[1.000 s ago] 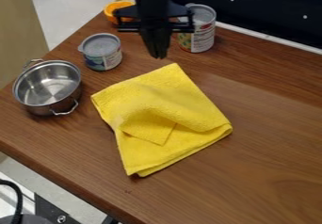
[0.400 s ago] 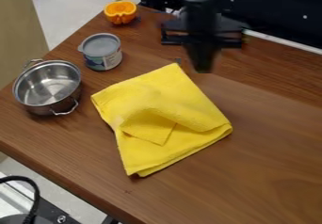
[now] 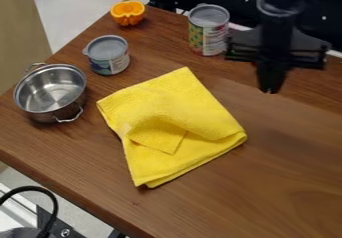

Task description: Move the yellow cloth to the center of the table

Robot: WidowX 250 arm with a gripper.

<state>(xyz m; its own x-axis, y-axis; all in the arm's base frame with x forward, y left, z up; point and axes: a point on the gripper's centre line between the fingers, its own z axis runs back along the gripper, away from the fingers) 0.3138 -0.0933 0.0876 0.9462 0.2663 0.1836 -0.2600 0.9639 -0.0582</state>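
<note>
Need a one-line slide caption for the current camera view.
Yellow cloth lies rumpled on a wooden table, steel pot and cans nearby.

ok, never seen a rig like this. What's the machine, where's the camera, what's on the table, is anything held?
The machine is a black robot arm. It comes in from the picture's top edge, and its gripper hangs over the table, up and to the right of the cloth. The view is from a fixed camera looking down at a slant.

A yellow cloth lies loosely folded in the middle of the picture. To its left is a metal pot with two handles. Above the pot stands a short can, with a taller can further right. Near the far corner is an orange half.

I see nothing held. The cloth, which is the thing to be moved, lies on the table apart from the gripper.
</note>
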